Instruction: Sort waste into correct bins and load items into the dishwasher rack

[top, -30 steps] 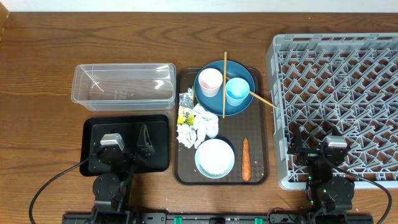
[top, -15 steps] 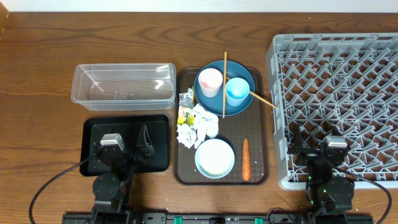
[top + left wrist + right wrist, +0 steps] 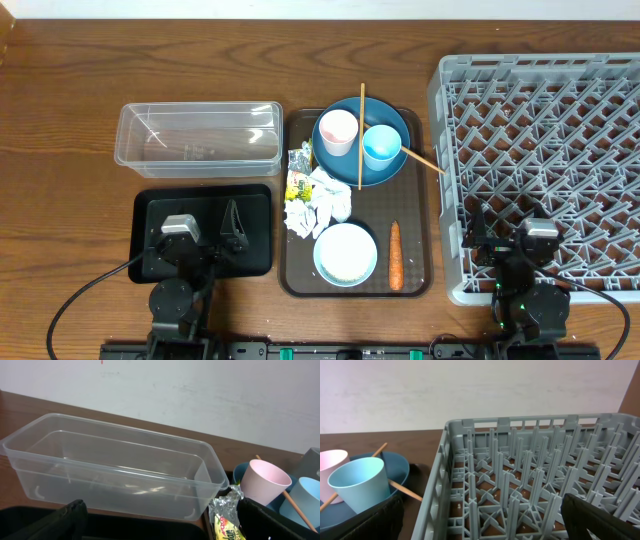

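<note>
On the dark brown serving tray sit a blue plate with a pink cup, a light blue cup and two chopsticks, a crumpled white tissue, a yellow wrapper, a pale blue bowl and an orange carrot. The clear tub and black tray lie to the left, the grey rack to the right. My left gripper is open and empty over the black tray. My right gripper is open and empty over the rack's near edge.
In the left wrist view the clear tub, pink cup and wrapper lie ahead. The right wrist view shows rack pegs and the light blue cup. A white wall stands behind the table.
</note>
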Available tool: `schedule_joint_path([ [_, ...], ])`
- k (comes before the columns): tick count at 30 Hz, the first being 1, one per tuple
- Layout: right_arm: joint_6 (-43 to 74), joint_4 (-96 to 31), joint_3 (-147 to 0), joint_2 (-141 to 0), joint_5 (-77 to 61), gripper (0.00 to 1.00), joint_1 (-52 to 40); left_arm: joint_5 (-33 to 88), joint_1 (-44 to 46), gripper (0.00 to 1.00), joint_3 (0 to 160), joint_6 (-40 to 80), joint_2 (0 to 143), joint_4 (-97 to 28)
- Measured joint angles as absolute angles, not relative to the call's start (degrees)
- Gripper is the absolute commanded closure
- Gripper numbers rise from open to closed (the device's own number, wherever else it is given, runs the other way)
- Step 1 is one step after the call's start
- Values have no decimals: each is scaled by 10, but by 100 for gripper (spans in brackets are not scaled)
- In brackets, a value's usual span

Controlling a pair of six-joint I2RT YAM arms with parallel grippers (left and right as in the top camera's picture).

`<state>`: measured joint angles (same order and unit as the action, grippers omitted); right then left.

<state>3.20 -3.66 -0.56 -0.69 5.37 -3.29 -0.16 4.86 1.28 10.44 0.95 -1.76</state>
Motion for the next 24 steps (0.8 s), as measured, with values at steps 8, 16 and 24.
schedule_joint_path([
  [8, 32, -36, -6, -7, 54, 1, -33, -2, 49, 2, 13, 105, 10, -11],
  [16, 32, -36, -6, -7, 54, 1, -33, 70, 49, 2, 36, 143, 11, -28],
  [24, 32, -36, -5, -7, 54, 1, -33, 107, 49, 2, 369, 191, 144, -397],
])
